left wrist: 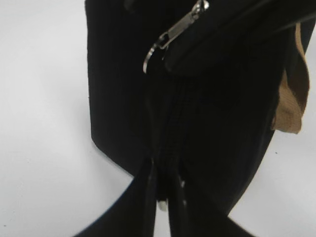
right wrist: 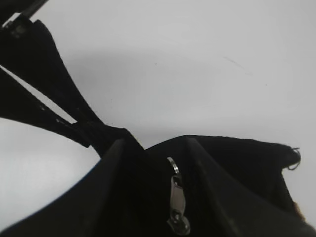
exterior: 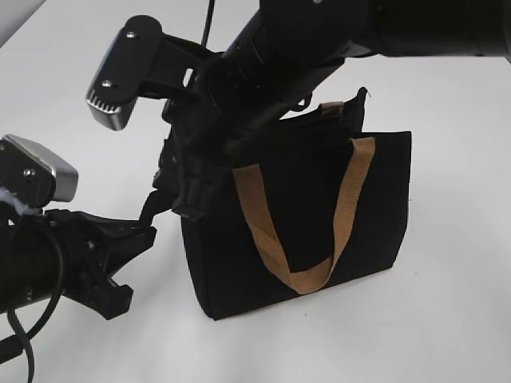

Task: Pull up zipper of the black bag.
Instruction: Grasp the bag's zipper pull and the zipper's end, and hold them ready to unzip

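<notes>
The bag (exterior: 319,223) is plain black with tan-brown webbing handles (exterior: 299,231). Its zipper (left wrist: 173,33) pull is silvery. The surface (exterior: 447,319) is white; both arms are black.

a plain white table (exterior: 447,319) fills the scene, with soft grey shadows on it. a paler strip crosses its far left corner (exterior: 20,20); what it is cannot be told.
</notes>
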Robot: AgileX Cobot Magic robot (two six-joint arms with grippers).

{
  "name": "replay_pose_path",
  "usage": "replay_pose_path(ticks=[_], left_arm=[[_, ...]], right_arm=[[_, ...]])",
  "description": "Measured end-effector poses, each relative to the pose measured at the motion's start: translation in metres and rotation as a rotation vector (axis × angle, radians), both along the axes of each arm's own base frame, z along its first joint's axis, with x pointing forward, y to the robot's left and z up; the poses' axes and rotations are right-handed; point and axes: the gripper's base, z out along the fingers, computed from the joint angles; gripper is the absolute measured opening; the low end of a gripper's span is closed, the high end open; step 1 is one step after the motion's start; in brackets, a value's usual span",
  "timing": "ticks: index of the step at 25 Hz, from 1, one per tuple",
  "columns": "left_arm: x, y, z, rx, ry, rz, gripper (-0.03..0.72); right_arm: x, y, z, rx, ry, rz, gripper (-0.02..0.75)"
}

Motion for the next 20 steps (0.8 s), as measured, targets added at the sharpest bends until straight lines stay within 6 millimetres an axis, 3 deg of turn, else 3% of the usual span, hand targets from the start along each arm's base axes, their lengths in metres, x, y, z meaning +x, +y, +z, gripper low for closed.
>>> replay_pose_path(ticks=[12,20], left_arm=[[-0.001,0.000,-0.001,0.014,0.006,-0.007,0.026],[-0.002,0.001,0.005,0.000,-0.016,-0.011,0.026]], right_arm=[[0.009,0.001,-0.012,-0.052,-0.046,-0.014,0.292],[0.009,-0.008,-0.023,-0.209,-0.023,-0.004,0.165]])
